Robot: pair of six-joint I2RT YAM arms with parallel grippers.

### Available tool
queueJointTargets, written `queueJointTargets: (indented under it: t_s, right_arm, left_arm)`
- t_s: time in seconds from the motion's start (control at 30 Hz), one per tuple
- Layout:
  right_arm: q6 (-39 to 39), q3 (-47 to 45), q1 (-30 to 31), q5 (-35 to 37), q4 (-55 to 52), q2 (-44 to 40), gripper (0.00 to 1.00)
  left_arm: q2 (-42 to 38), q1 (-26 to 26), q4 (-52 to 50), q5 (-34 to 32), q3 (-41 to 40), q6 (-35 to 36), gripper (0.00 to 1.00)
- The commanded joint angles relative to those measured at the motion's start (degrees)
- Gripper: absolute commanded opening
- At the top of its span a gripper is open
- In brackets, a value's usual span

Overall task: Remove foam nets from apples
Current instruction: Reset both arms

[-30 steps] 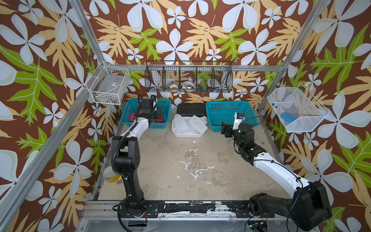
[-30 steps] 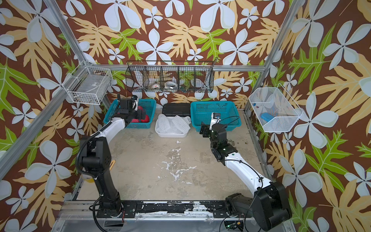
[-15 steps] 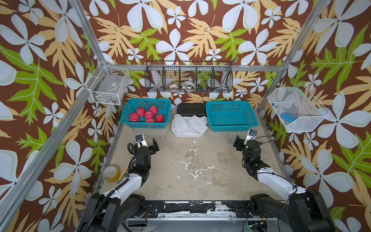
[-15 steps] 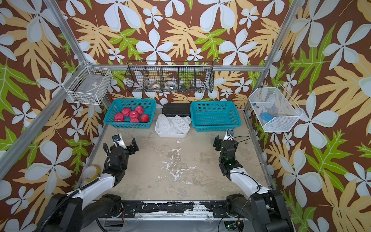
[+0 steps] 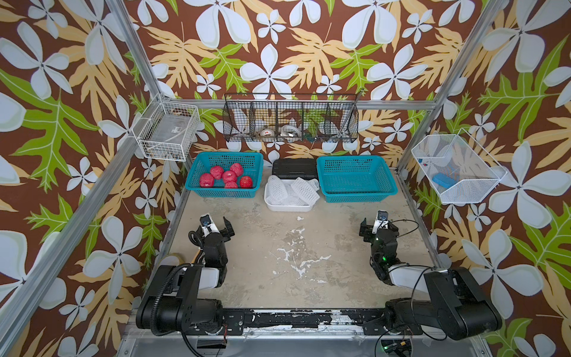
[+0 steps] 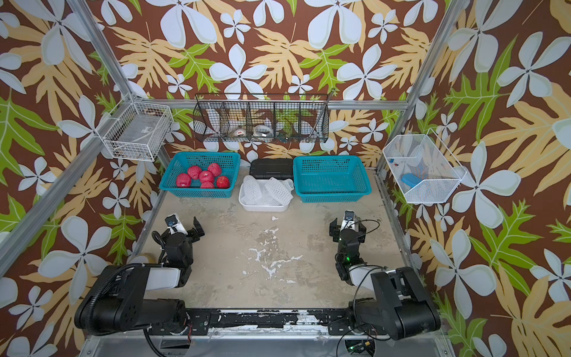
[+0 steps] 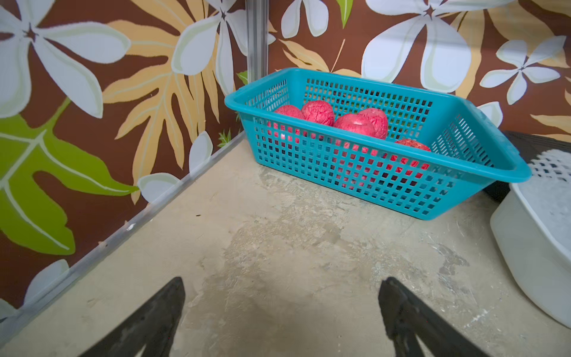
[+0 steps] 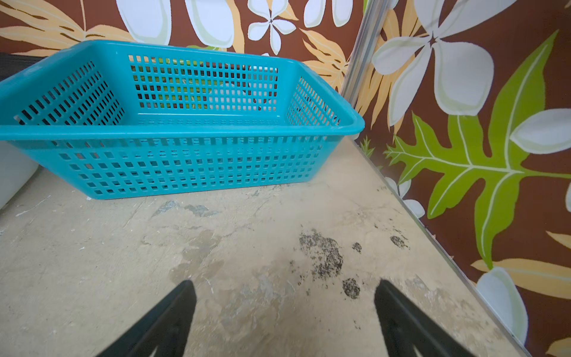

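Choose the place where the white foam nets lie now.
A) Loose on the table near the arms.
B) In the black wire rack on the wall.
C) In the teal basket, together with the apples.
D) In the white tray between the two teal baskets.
D: the foam nets are heaped in the white tray, between the apple basket and the empty basket; the apples are bare.

Black case (image 5: 294, 168) between 2 teal baskets (image 5: 357, 194)
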Motion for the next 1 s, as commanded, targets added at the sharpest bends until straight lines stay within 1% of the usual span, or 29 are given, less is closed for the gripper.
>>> queueJointTargets:
  t_s: [0.0,0.07,0.13,0.2,0.23,0.27,0.33,0.37,0.4,0.43,0.47,0.5,0.53,0.6,0.63,0.67,0.73,0.83,0.97]
  right_arm:
    - [-1.9,0.2,-0.2,-1.1,7.5,2.0,0.94]
    - [-3.1,-0.9,-0.8,-5.5,9.5,2.2,0.91]
    - [-2.8,-2.2,-0.8,-5.5,10.9,1.4,0.90]
    - [-2.9,-3.5,-0.8,-6.0,12.8,1.2,0.91]
    - [-3.2,-3.8,-0.8,-6.5,13.4,1.3,0.90]
    - [-3.2,-3.9,-0.8,-6.6,13.5,1.2,0.89]
    - [-3.5,-4.1,-1.4,-9.2,14.2,1.8,0.88]
    - [-3.7,-5.2,-1.8,-10.9,16.8,2.3,0.88]
    - [-2.8,-6.2,-2.7,-12.6,18.3,2.7,0.89]
    - [-2.1,-7.0,-4.1,-14.6,20.4,4.4,0.89]
    - [-2.8,-7.4,-4.3,-15.0,24.0,6.2,0.91]
    - [-2.7,-6.2,-4.3,-15.4,21.2,5.8,0.92]
    - [-1.8,-3.4,-4.6,-15.7,14.2,4.9,0.94]
    - [0.6,-0.2,-8.2,-20.8,11.5,6.8,0.98]
    - [0.9,-0.3,-8.9,-21.7,10.0,5.9,1.00]
    - [0.6,-0.3,-8.7,-21.0,11.5,6.6,1.00]
    - [0.7,-0.3,-8.6,-21.1,10.5,6.1,1.00]
    - [0.6,-0.6,-8.6,-20.9,11.2,6.1,1.00]
    - [0.5,-0.6,-8.5,-20.8,11.0,6.0,1.00]
  left_arm:
    - [1.7,0.3,10.6,7.1,-2.4,0.4,1.00]
    - [6.3,0.3,24.3,7.1,-6.3,1.7,1.00]
    - [2.4,0.3,16.1,6.8,-5.3,0.3,1.00]
    - [5.4,0.2,20.5,7.9,-5.0,1.7,1.00]
    - [5.1,0.2,19.4,10.3,-4.7,2.3,1.00]
    - [3.8,0.1,16.2,11.0,-4.2,2.8,1.00]
    - [5.0,-0.1,17.7,9.1,-4.0,2.3,1.00]
    - [5.3,0.0,16.7,8.1,-3.2,2.0,1.00]
    - [4.8,0.0,12.7,6.9,-1.7,1.1,1.00]
    - [4.5,-0.2,11.1,6.8,-1.0,1.5,1.00]
    - [4.8,-0.3,12.3,6.9,-1.3,1.5,1.00]
    - [5.2,-0.3,12.9,6.7,-1.3,1.6,1.00]
    - [5.2,-0.3,12.8,6.8,-1.3,1.6,1.00]
    - [4.9,-0.3,13.0,6.7,-1.5,1.7,1.00]
    - [4.8,-0.4,13.0,6.8,-1.6,1.6,1.00]
    - [5.0,-0.4,13.2,6.7,-1.6,1.6,1.00]
    - [5.0,-0.3,13.3,6.9,-1.7,1.7,1.00]
    - [5.2,-0.4,12.0,10.0,-0.8,3.0,1.00]
    - [5.5,-0.4,10.9,11.6,0.0,3.7,1.00]
